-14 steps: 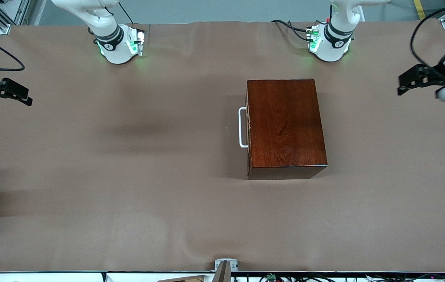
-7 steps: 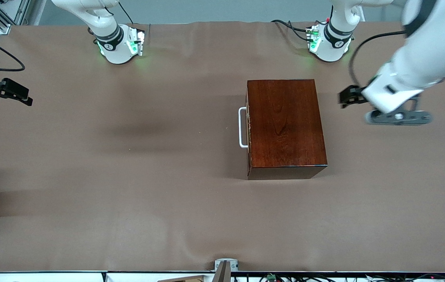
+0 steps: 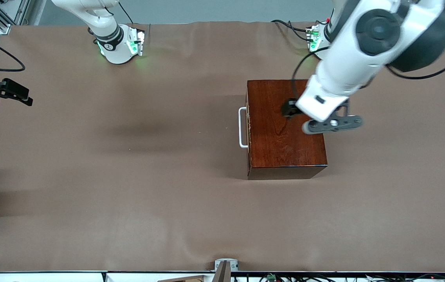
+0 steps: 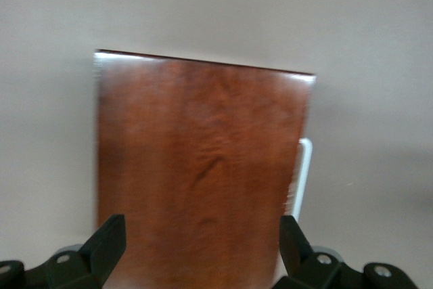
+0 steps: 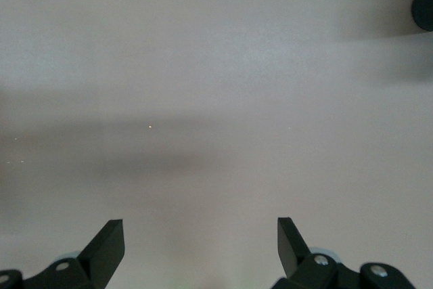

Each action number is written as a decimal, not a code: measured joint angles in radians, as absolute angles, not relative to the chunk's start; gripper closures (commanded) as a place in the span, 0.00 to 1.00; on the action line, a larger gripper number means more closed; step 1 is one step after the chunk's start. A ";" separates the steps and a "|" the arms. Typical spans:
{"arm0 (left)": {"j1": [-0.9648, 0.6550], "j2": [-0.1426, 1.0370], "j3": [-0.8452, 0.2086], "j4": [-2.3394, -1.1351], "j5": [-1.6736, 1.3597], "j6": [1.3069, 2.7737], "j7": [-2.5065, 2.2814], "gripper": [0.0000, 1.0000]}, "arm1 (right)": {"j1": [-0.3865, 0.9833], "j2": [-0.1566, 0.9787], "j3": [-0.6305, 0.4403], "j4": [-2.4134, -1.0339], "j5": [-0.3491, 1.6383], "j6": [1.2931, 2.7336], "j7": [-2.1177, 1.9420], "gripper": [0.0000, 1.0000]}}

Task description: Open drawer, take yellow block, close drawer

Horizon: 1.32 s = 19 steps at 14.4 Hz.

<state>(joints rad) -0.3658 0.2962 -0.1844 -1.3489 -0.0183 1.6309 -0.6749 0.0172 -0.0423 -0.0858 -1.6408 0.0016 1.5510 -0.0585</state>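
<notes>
Left claw (image 3: 289, 109) newly over shut drawer (image 3: 249, 127)

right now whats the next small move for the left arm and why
Probably carry the left gripper on past the wooden box toward the white handle, then lower it. The drawer is shut, the gripper hangs over the box top with its fingers open, and the right gripper waits at the table's edge.

The wooden box (image 3: 287, 127) is glossy dark reddish-brown with darker wavy grain lines along its top. Its handle (image 3: 242, 128) is plain white. The table (image 3: 128, 176) is a flat, matte brown. The left gripper (image 4: 203, 252) has black fingers; so does the right gripper (image 5: 201, 248).
</notes>
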 measured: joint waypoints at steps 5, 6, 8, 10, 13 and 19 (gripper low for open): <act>-0.492 0.373 -0.182 -1.346 -0.018 1.803 -0.882 0.00 | 0.017 -0.042 -0.086 -1.642 0.002 1.551 -0.058 0.00; -0.519 0.392 -0.179 -1.345 -0.018 1.829 -0.912 0.00 | 0.017 -0.042 -0.086 -1.642 0.002 1.551 -0.058 0.00; -0.567 0.437 -0.175 -1.338 0.001 1.907 -0.977 0.00 | 0.017 -0.042 -0.086 -1.642 0.002 1.551 -0.058 0.00; -0.610 0.487 -0.173 -1.327 0.068 1.982 -1.041 0.00 | 0.017 -0.042 -0.086 -1.643 0.002 1.551 -0.058 0.00; -0.682 0.565 -0.151 -1.305 0.138 2.031 -1.099 0.00 | 0.017 -0.042 -0.086 -1.646 0.002 1.551 -0.058 0.00; -0.868 0.660 0.019 -1.282 0.152 2.021 -1.102 0.00 | 0.017 -0.042 -0.086 -1.648 0.002 1.551 -0.058 0.00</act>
